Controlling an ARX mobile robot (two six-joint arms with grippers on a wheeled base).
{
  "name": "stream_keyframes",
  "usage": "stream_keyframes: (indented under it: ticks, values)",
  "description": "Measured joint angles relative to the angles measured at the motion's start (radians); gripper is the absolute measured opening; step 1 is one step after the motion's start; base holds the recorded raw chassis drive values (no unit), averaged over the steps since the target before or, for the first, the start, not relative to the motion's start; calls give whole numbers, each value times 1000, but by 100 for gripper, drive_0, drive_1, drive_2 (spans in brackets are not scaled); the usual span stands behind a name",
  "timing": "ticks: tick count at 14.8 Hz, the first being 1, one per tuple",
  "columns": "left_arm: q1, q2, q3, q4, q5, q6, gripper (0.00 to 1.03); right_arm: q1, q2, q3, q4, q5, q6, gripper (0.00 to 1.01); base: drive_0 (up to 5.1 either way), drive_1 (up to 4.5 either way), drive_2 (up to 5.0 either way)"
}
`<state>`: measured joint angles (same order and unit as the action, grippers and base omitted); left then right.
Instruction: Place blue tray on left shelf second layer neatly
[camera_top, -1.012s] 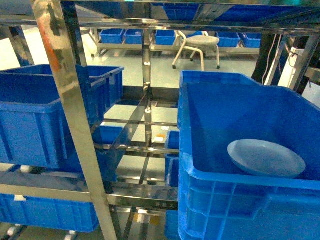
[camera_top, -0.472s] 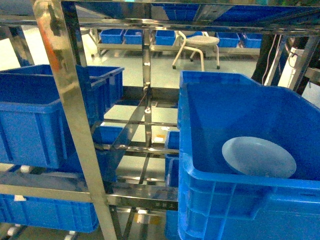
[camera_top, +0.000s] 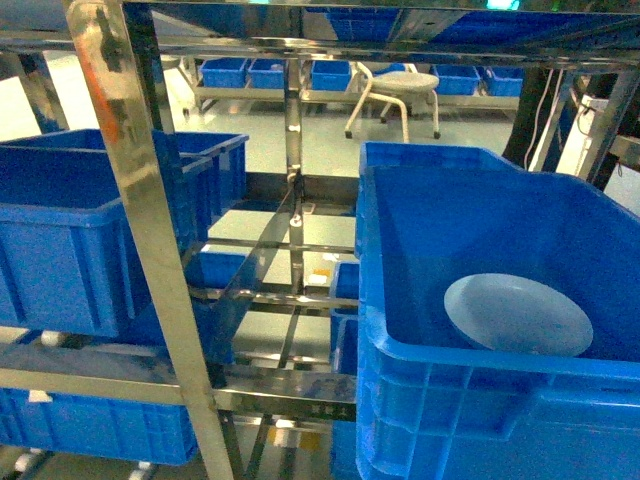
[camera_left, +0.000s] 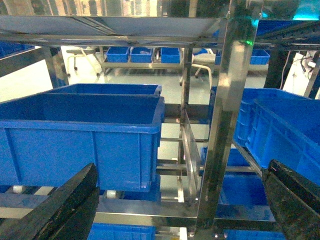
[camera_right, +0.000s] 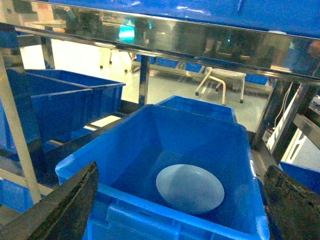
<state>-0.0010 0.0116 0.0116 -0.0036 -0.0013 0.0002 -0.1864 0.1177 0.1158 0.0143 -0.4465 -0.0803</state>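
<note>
Head view, pale blue tray (camera_top: 518, 315), round, smooth rim, in crate (camera_top: 400, 400)

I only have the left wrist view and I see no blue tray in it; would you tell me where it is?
Observer: The blue tray lies on the floor of the deep blue crate on the right side of the rack.
Operator: Is the right gripper holding it?
Observer: No, the right gripper is open on the near side of that crate, apart from the tray.
</note>
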Motion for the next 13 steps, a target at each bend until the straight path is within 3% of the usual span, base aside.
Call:
stream_keyframes:
  ticks: [3,4,5,6,7,11,13]
  values:
    - [0,0,0,0,0,0,98,-14,-2,-11,-28,-13,13,98,0,0,0]
    - [0,0,0,-1,1,0,98,-5,-4,-12,-26,12,22,97,0,0,0]
    - [0,0,0,0,-2,0,98,124,-39,-26,-29,227,47,85,0,0,0]
    - [0,0,0,-1,2,0,98,196,-54,-34,-25,350,56,72,0,0,0]
    - [0,0,0,-1,1,0,98,190,-56,-45,-24,441,64,57,0,0,0]
    - [0,0,0,-1,1,0,98,186,-95,-85,-12,447,65,1,0,0,0]
    - [0,0,0,-1,-2,0,98,186,-113,-102,-17,446,73,2,0,0,0]
